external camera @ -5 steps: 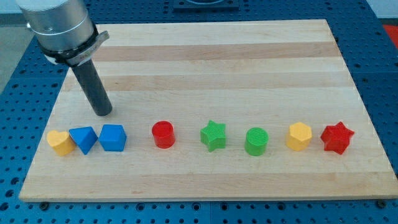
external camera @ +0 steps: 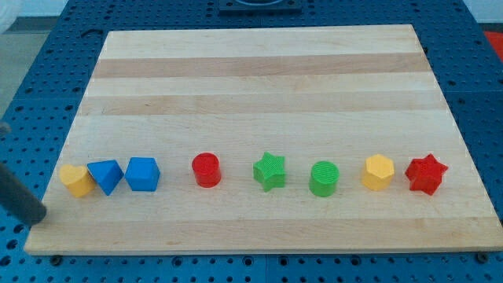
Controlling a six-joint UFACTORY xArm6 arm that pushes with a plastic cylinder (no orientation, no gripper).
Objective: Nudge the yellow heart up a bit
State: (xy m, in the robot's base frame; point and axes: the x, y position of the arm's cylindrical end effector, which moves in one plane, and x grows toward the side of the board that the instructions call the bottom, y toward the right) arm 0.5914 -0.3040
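The yellow heart [external camera: 76, 179] lies at the left end of a row of blocks near the board's bottom edge. It touches the blue triangular block [external camera: 104, 175] on its right. My rod enters from the view's left edge, and my tip [external camera: 35, 218] rests at the board's bottom-left corner, below and left of the yellow heart, a short gap away.
The row runs rightward: blue cube-like block [external camera: 142, 174], red cylinder [external camera: 207, 169], green star [external camera: 269, 170], green cylinder [external camera: 324, 178], yellow hexagon [external camera: 377, 172], red star [external camera: 426, 174]. The wooden board [external camera: 259, 86] sits on a blue perforated table [external camera: 39, 55].
The rod has swept from above the blue blocks down and left to the board's bottom-left corner. The arm body has mostly left the view. No block has moved.
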